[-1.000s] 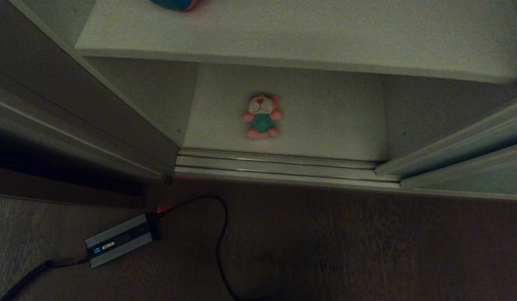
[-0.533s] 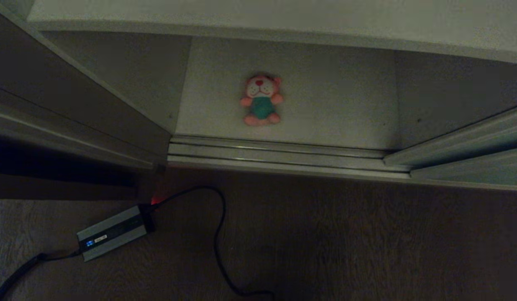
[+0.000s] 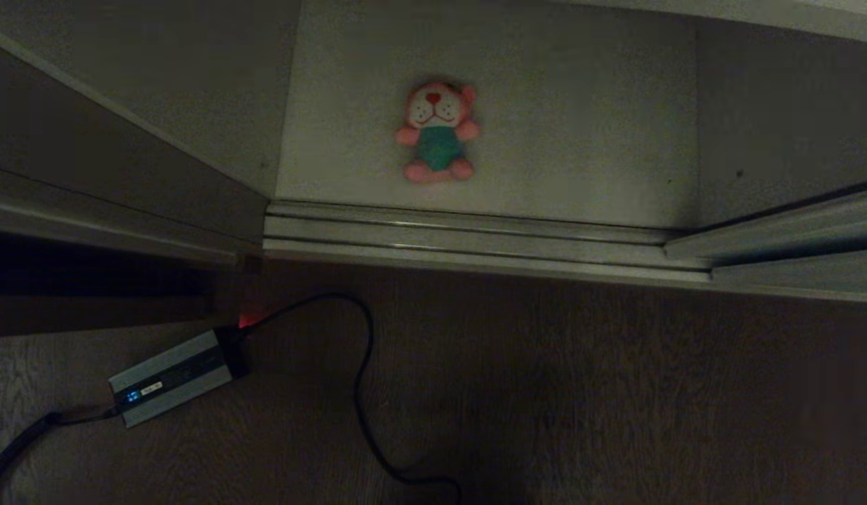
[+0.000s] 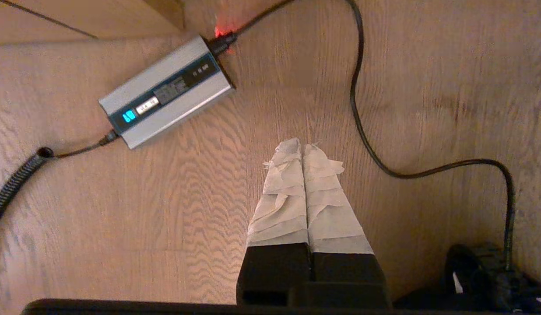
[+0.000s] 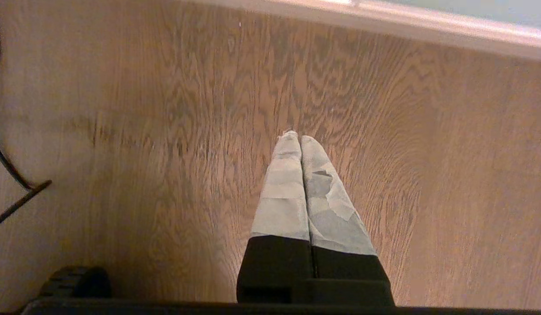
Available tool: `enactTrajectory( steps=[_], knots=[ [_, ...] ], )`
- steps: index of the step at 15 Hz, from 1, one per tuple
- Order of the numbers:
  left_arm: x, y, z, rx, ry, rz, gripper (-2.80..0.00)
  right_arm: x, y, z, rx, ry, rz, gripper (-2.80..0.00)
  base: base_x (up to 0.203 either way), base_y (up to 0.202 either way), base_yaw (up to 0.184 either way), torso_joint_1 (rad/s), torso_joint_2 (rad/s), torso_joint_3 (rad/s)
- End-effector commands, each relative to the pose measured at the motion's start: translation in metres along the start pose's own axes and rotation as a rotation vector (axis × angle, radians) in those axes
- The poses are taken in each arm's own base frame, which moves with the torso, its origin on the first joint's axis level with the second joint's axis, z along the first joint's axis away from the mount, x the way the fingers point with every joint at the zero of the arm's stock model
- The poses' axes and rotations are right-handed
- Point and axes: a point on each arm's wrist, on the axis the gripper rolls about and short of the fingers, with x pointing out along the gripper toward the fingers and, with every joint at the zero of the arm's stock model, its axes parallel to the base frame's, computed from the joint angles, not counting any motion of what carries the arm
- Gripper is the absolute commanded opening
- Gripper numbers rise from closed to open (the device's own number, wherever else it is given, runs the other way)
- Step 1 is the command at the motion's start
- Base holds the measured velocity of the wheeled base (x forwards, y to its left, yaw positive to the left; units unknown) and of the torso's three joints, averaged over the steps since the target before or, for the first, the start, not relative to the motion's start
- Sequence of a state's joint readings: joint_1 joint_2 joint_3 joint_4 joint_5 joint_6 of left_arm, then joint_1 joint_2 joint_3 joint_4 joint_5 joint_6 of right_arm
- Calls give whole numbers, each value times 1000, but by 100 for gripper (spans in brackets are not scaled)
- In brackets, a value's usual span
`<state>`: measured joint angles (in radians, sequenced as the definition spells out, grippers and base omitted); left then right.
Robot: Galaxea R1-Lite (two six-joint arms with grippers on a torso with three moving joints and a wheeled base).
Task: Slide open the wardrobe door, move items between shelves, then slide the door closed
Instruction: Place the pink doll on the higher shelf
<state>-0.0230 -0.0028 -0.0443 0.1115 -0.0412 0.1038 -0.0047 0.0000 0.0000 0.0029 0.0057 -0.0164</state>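
Head view, left to right. Dark brown wooden panel [image 3: 90, 161], far left, running back along the wardrobe's side. Grey metal power adapter [image 3: 170, 377], lit blue indicator, lying on the wood floor [image 3: 581, 393] at near left; black cable [image 3: 363, 393] looping from it toward the near edge. Ribbed metal floor track [image 3: 468, 242] crossing the wardrobe opening. Lower shelf [image 3: 581, 119], off-white, beyond the track. Pink plush toy [image 3: 438, 132], white face, teal shirt, lying face up on that shelf, left of its centre, near the front edge. Sliding wardrobe door [image 3: 798, 245], pale, drawn aside at right. Left wrist view: left tool [image 4: 302, 146], taped fingers pressed together, empty, hanging above the floor beside the adapter. Right wrist view: right tool [image 5: 296, 138], likewise closed, empty, above bare floor.
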Motion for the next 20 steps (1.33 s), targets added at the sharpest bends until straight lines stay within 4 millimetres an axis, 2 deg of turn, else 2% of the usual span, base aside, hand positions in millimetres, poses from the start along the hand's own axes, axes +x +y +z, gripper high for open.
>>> enactTrajectory(
  steps=[1, 10, 12, 14, 16, 18, 20],
  knots=[
    [0, 0, 0, 0, 1, 0, -280, 0, 0, -1, 0, 2, 1, -280, 0, 0, 0, 5, 7, -193],
    [1, 0, 0, 24, -18, 9, -280, 0, 0, -1, 0, 2, 1, -280, 0, 0, 0, 4, 3, -162],
    [-7, 2, 24, 26, -136, 20, -280, 0, 0, -1, 0, 3, 1, -280, 0, 0, 0, 0, 0, 0],
    [-25, 5, 56, 27, -218, 15, -280, 0, 0, -1, 0, 2, 0, -280, 0, 0, 0, 0, 0, 0],
    [-33, 6, 82, 14, -199, -31, -280, 0, 0, -1, 0, 2, 1, -280, 0, 0, 0, 0, 0, 0],
    [-12, 9, 111, -51, -67, -99, -280, 0, 0, -1, 0, 2, 0, -280, 0, 0, 0, 0, 0, 0],
    [25, 11, 138, -111, 80, -220, -280, 0, 0, -1, 0, 2, 0, -280, 0, 0, 0, 0, 0, 0]
  ],
)
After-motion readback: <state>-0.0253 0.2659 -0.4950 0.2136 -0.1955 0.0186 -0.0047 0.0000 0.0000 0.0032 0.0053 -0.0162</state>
